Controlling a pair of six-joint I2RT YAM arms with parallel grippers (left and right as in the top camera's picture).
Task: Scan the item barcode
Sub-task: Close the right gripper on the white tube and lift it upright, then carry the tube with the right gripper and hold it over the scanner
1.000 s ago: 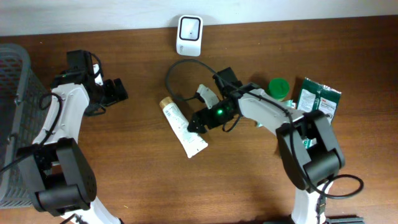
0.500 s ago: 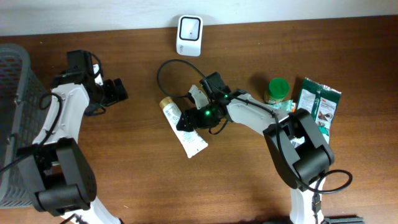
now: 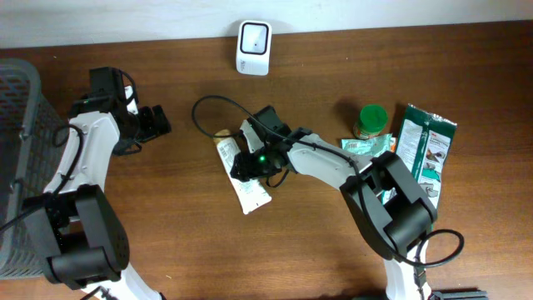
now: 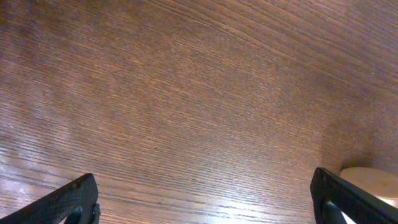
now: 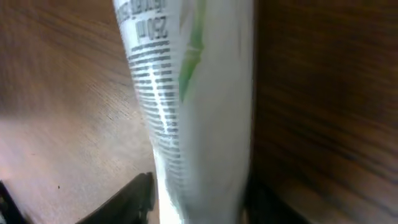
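Note:
The item is a white tube (image 3: 247,185) with a tan cap, lying on the wooden table left of centre. My right gripper (image 3: 251,162) is down over its middle. In the right wrist view the tube (image 5: 199,106) fills the gap between the dark fingers (image 5: 127,199), which are closing on both its sides, and its printed barcode (image 5: 154,93) faces the camera. The white scanner (image 3: 253,47) stands at the table's back edge. Over bare wood at the left, my left gripper (image 3: 155,122) stands open, with nothing between its fingertips (image 4: 73,202).
A grey wire basket (image 3: 17,108) stands at the far left. A green-lidded jar (image 3: 371,120), a green packet (image 3: 425,143) and a smaller packet (image 3: 361,147) lie at the right. A black cable (image 3: 208,108) loops behind the right arm. A tan rounded thing (image 4: 370,179) shows at the left wrist view's right edge.
My right gripper has moved left along the tube and is closing its fingers onto it; the tube has shifted a little left and turned. The left arm has stayed still.

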